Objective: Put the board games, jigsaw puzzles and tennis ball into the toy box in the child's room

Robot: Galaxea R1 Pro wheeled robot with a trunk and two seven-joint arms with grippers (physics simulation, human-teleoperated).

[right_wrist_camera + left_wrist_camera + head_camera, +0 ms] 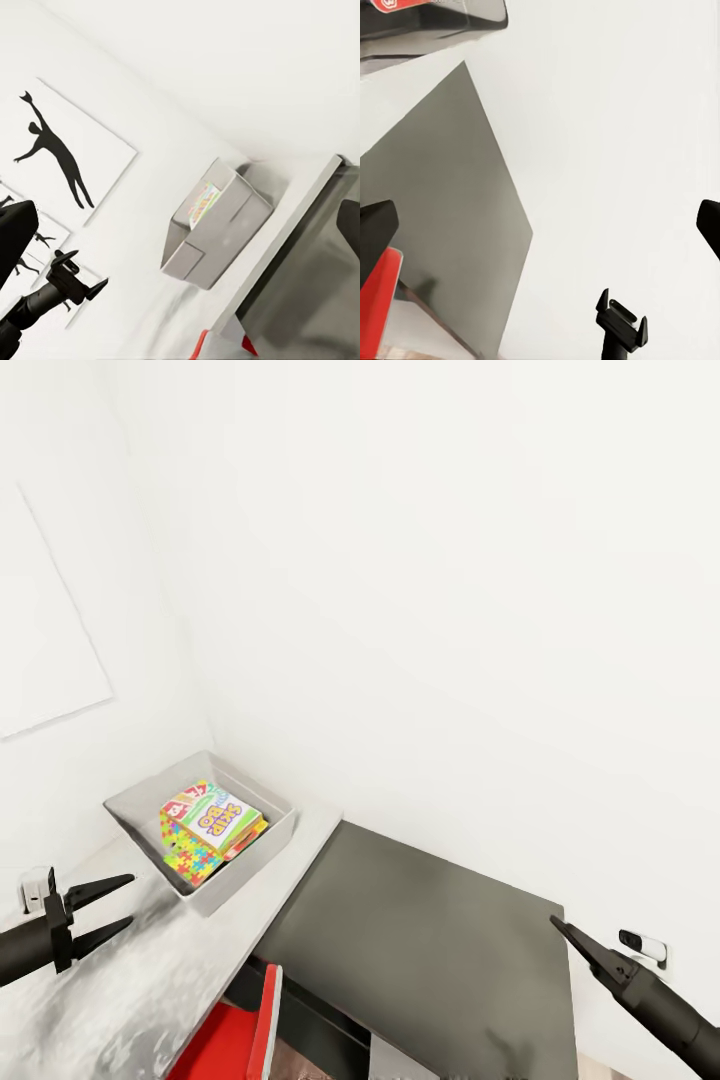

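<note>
Toy box [262, 850] holds games; left claw [108, 908] spread empty; right claw [570, 935] state unclear.

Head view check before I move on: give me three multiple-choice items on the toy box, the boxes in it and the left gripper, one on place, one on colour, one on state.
1. Where does the toy box stand?
A. on the grey table top near the wall corner
B. on the dark surface
C. on the floor

2. What colours the jigsaw puzzle box inside it?
A. plain black
B. many-coloured puzzle pieces
C. plain white

3. How is the left gripper?
A. shut on a board game
B. shut on nothing
C. open and empty

Answers: 1 A, the box sits on the pale table top by the corner. 2 B, its face shows yellow, green, red and blue pieces. 3 C, its jaws stand apart with nothing between them.
</note>
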